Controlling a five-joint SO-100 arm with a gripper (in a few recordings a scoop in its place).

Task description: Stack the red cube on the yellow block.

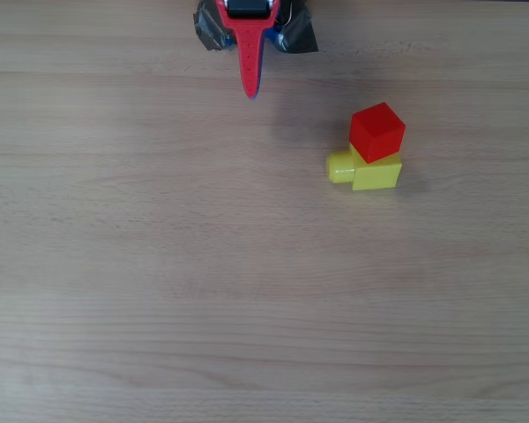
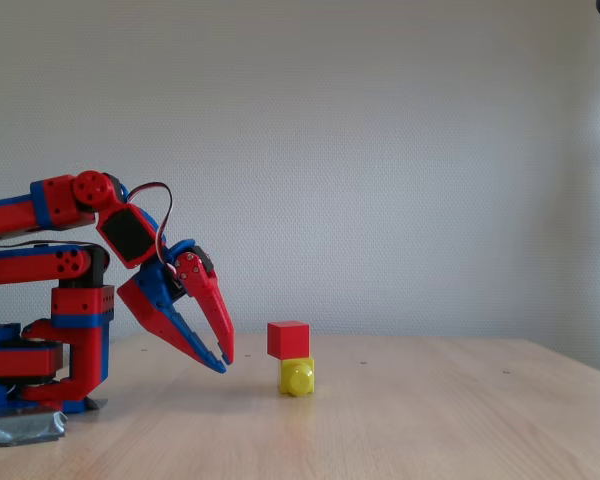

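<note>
The red cube [image 1: 376,130] is sitting on top of the yellow block [image 1: 375,171], which is resting on the table [image 1: 203,291]. The gripper [image 2: 220,362] is hanging to their left in the fixed view, apart from both.

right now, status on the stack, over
Gripper clear of the stack, fingers nearly closed, holding nothing. Red cube on the yellow block. Nothing in the way.

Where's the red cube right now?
The red cube sits on top of the yellow block, right of centre in the overhead view. In the fixed view the stack stands to the right of the gripper, apart from it.
</note>
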